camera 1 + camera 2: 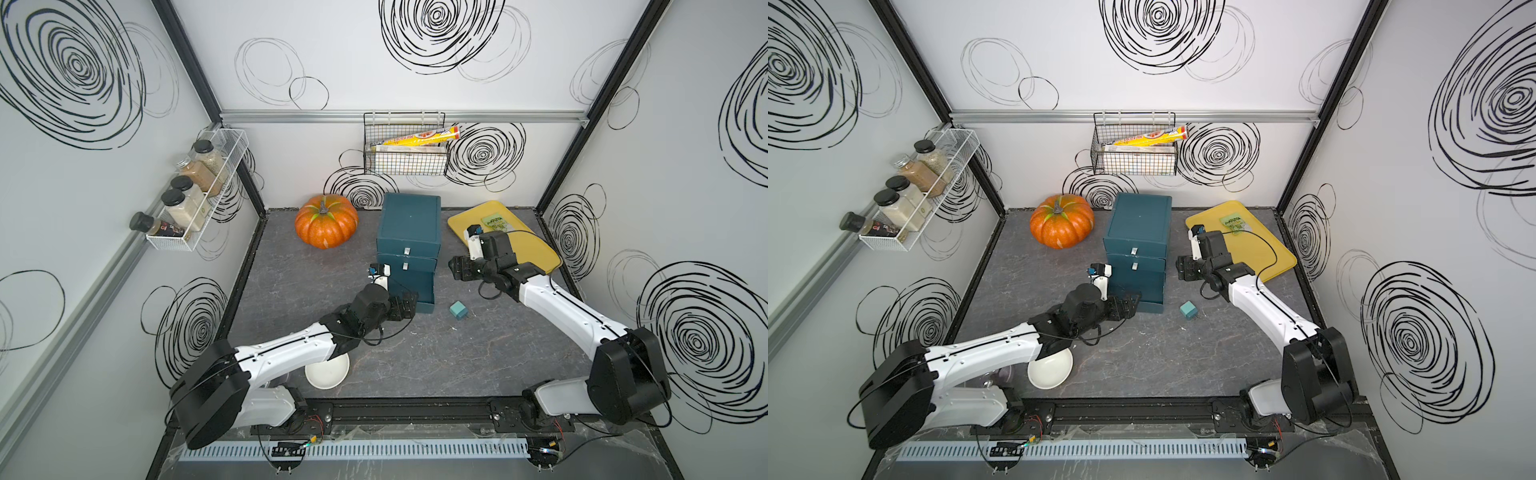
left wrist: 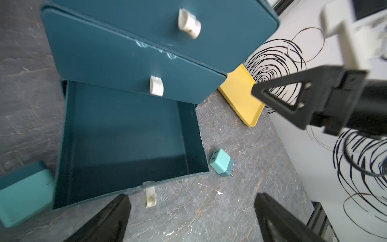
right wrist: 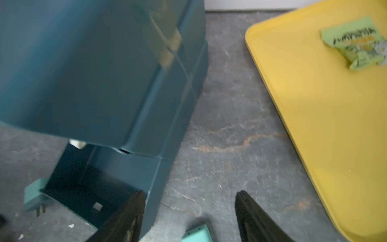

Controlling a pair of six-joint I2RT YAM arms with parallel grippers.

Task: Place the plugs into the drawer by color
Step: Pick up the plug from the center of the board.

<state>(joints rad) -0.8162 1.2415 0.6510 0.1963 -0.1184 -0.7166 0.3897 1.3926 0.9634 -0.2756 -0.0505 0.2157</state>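
Note:
The dark teal drawer (image 1: 409, 232) (image 1: 1138, 232) stands mid-table with its bottom tray pulled out and empty (image 2: 125, 136). One teal plug (image 1: 458, 309) (image 1: 1188, 310) (image 2: 222, 165) lies on the table just right of the open tray. A second teal plug (image 2: 23, 197) (image 3: 34, 197), blurred, sits outside the tray's other side. The left arm hides it in both top views. My left gripper (image 1: 405, 306) (image 2: 191, 197) is open over the table at the tray's front handle, holding nothing. My right gripper (image 1: 457, 268) (image 3: 190, 193) is open beside the chest's right wall, above the first plug (image 3: 195, 234).
An orange pumpkin (image 1: 326, 226) sits left of the chest. A yellow tray (image 1: 532, 245) (image 3: 314, 104) with a green packet (image 1: 494, 220) lies at the back right. A white bowl (image 1: 328, 370) sits partly under the left arm. Wall racks hold jars and boxes.

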